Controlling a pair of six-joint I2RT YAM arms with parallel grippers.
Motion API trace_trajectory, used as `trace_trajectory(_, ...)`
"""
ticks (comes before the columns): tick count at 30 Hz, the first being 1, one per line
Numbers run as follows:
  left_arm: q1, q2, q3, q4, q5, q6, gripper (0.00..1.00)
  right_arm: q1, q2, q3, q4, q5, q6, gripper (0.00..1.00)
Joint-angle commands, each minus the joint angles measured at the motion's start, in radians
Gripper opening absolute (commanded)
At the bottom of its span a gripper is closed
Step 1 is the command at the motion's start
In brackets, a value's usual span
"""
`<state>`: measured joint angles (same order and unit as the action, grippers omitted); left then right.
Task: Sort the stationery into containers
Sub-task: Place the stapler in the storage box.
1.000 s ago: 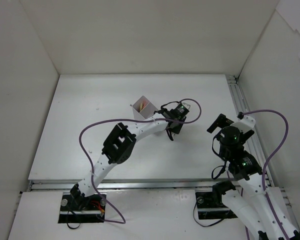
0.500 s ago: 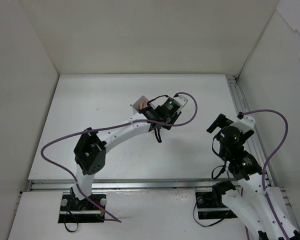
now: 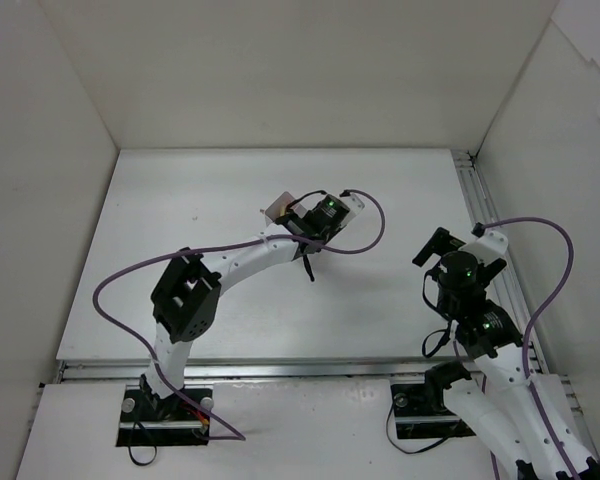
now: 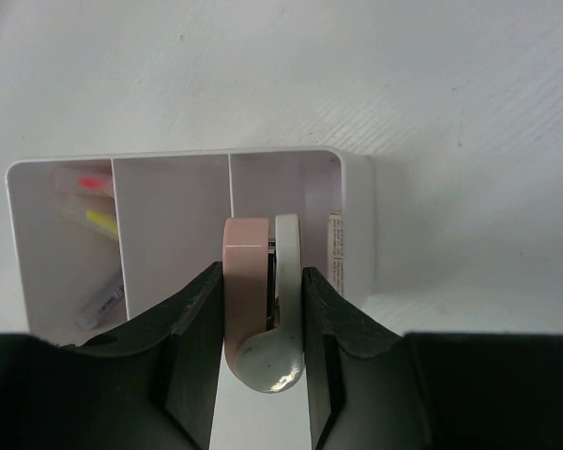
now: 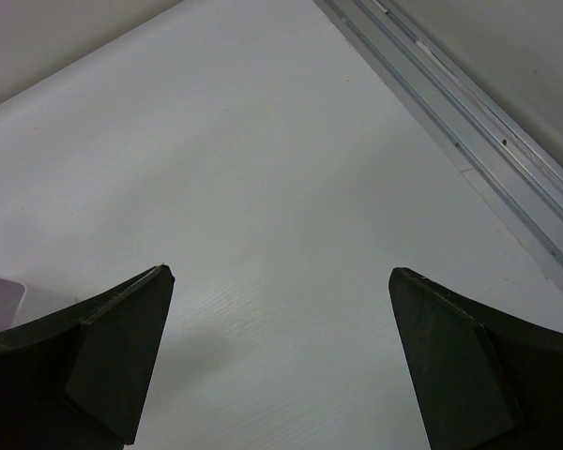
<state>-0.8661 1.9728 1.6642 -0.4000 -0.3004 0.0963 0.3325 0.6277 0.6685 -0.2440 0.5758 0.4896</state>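
Looking down from the top external view, I see the left arm stretched out toward the middle of the table (image 3: 180, 200), its left gripper (image 3: 298, 212) right at the box (image 3: 278, 207). The wrist covers the fingers from here, so I cannot tell their state in this view. The right arm sits well apart at the right side, near the rail (image 3: 467, 185), with the right gripper (image 3: 462, 243) raised over bare table and nothing in it.

On the left wrist camera I look straight into the box (image 4: 352, 225), and three sections show behind two dividers. The left gripper (image 4: 263, 272) is clamped on a small stapler, pinkish and white, between the black fingers (image 4: 192, 328). It hangs at the mouth of the right section, just beside the right divider; I cannot tell whether it touches the box. The pens (image 4: 98, 220) lie in the left section, with pink, yellow and a pale one visible. The middle section holds nothing I can see.

On the right wrist camera, the right gripper (image 5: 281, 309) has its fingers (image 5: 113, 337) spread wide apart over plain white table (image 5: 263, 169), with the rail (image 5: 469, 103) running along the far right.
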Motion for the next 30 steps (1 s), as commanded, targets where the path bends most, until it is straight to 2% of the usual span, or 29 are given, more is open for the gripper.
trace_trajectory(1, 0.025, -0.008, 0.088, 0.052, -0.065, 0.031, 0.17, -0.009, 0.024, 0.022, 0.040, 0.022, -0.014, 0.98)
trace_trajectory(6, 0.026, 0.031, 0.109, 0.049, -0.046, 0.017, 0.18, -0.012, 0.030, 0.023, 0.040, 0.022, -0.016, 0.98)
trace_trajectory(13, 0.026, 0.057, 0.128, 0.043, -0.065, 0.006, 0.34, -0.009, 0.023, 0.022, 0.040, 0.024, -0.019, 0.98)
trace_trajectory(19, 0.026, 0.051, 0.118, 0.038, -0.068, 0.000, 0.44, -0.009, 0.023, 0.023, 0.040, 0.024, -0.019, 0.98)
trace_trajectory(30, 0.026, 0.023, 0.100, 0.038, -0.048, -0.017, 0.50, -0.009, 0.018, 0.022, 0.040, 0.021, -0.020, 0.98)
